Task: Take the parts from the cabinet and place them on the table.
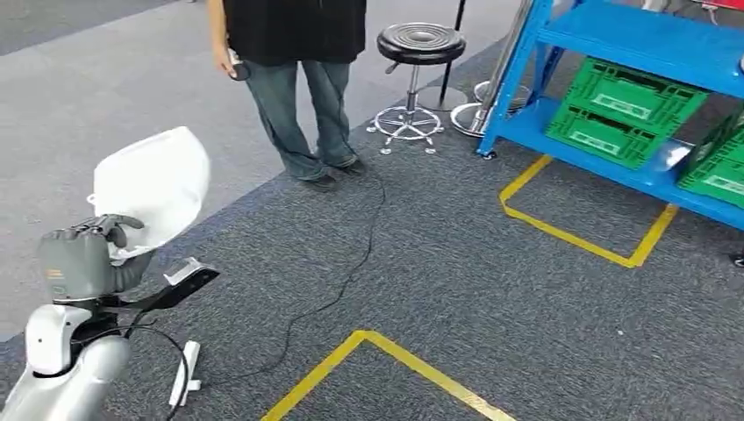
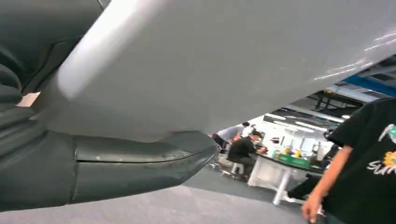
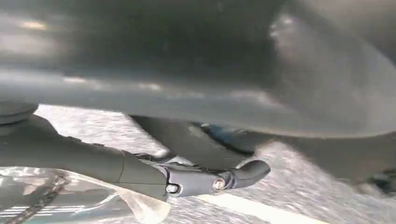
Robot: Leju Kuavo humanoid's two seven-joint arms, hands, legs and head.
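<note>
The left hand (image 1: 92, 254) is down at the near left, gripping a white bagged part (image 1: 153, 184) that sticks up above it. The right hand (image 3: 140, 168) has a clear plastic bag (image 3: 70, 200) under its fingers, but I can't tell if it's actually holding it. Far right there's a blue cabinet (image 1: 614, 35) with three green crates (image 1: 623, 110) I can count, their white labels too small to read. One person (image 1: 298, 70) stands far off beside one black stool (image 1: 419, 53). Their black tee reads "SUN" partly in the left wrist view.
</note>
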